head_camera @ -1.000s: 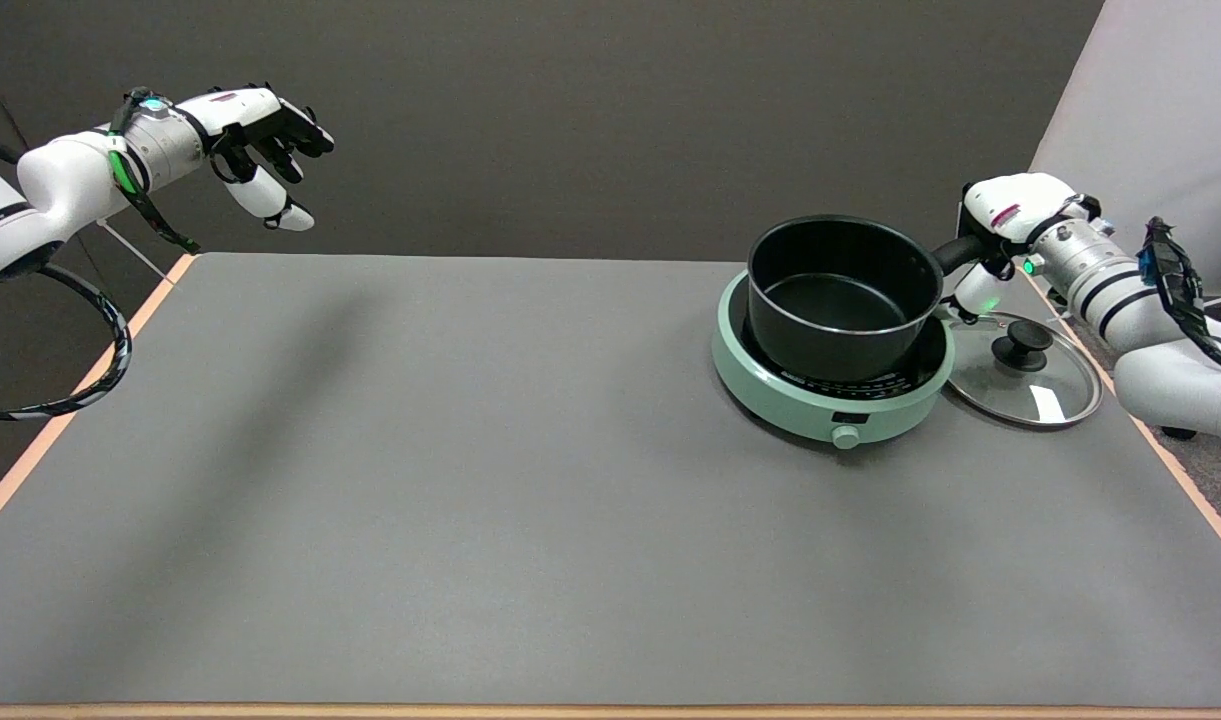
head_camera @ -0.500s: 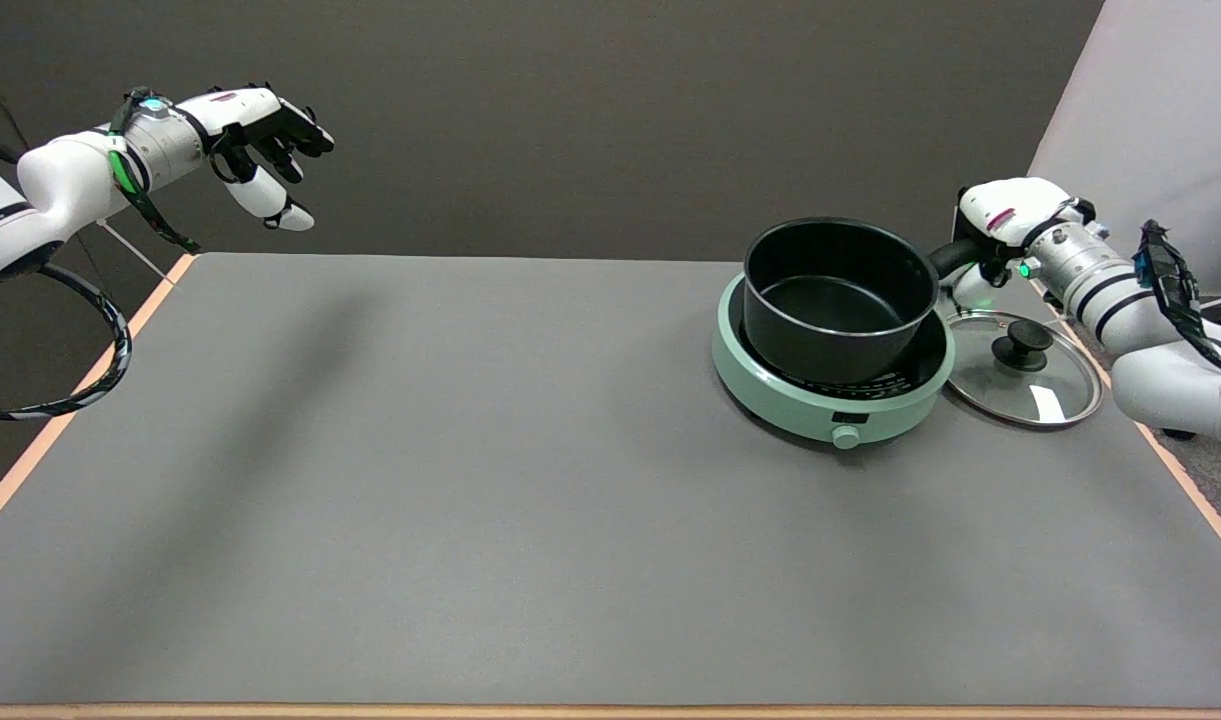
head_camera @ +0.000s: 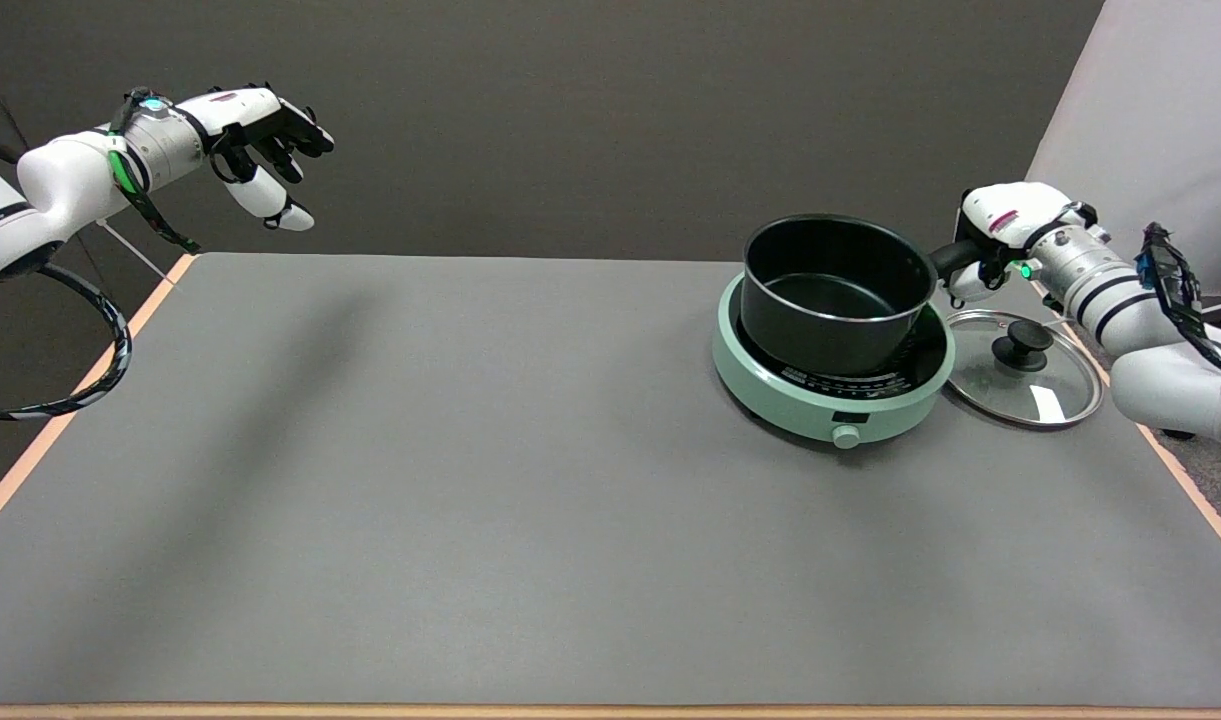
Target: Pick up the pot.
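While the right hand (head_camera: 990, 238) grips its black handle, fingers wrapped around it, the black round metal pot (head_camera: 832, 292) tilts over the mint-green round hotplate (head_camera: 830, 395).

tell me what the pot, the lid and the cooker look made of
Pot: probably metal with a matte black, non-stick-looking coating; its rim glints silver.
Lid: clear glass, since the table shows through, with a shiny metal rim and a black knob, likely plastic.
Cooker: smooth mint-green casing, likely plastic.
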Robot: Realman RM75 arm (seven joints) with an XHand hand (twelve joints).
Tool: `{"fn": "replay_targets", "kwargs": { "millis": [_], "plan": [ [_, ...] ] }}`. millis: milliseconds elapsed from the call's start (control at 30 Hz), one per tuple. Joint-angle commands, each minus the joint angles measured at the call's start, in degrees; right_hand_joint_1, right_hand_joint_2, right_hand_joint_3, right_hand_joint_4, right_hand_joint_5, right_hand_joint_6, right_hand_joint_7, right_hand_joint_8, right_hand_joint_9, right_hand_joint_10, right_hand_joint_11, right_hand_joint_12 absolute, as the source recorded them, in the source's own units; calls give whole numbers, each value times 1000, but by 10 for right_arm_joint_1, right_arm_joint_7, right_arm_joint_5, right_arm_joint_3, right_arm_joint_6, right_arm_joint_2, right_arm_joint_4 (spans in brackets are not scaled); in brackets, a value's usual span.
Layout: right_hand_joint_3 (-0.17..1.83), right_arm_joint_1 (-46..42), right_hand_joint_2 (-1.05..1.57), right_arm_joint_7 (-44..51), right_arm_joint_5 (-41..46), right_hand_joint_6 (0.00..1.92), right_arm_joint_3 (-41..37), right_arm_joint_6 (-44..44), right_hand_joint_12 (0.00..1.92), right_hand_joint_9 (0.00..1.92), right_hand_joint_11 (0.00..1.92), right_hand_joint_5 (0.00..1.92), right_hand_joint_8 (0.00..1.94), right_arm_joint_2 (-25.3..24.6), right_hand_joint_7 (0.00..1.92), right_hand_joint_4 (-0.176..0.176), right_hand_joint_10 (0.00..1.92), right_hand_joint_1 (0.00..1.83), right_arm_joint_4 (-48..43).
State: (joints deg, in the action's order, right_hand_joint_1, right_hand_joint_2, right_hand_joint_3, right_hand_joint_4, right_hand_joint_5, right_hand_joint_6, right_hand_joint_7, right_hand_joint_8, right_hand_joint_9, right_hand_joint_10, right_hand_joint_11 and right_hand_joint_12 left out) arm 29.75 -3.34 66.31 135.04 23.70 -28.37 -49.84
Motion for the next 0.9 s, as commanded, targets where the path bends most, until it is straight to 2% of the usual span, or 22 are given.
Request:
{"fn": "replay_targets", "kwargs": {
  "millis": [33, 133, 267, 367, 900],
  "plan": [
    [637, -3, 936, -5, 23, 1796, -5, -1, 1796, 1796, 1796, 1796, 1796, -1, 1796, -37, 1796, 814, -1],
    [540, -3, 985, -11, 29, 1785, -6, 3, 1785, 1785, 1785, 1785, 1785, -1, 1785, -43, 1785, 839, -5],
    [475, -7, 999, -11, 27, 1751, -19, 5, 1751, 1751, 1751, 1751, 1751, 0, 1751, -68, 1751, 880, -14],
    [494, -12, 996, -11, 24, 1737, -30, 5, 1737, 1737, 1737, 1737, 1737, 1, 1737, -80, 1737, 912, -20],
    [565, -56, 1135, -11, 24, 1608, -112, 5, 1608, 1608, 1608, 1608, 1608, 14, 1608, -95, 1608, 935, -109]
  ]
}}
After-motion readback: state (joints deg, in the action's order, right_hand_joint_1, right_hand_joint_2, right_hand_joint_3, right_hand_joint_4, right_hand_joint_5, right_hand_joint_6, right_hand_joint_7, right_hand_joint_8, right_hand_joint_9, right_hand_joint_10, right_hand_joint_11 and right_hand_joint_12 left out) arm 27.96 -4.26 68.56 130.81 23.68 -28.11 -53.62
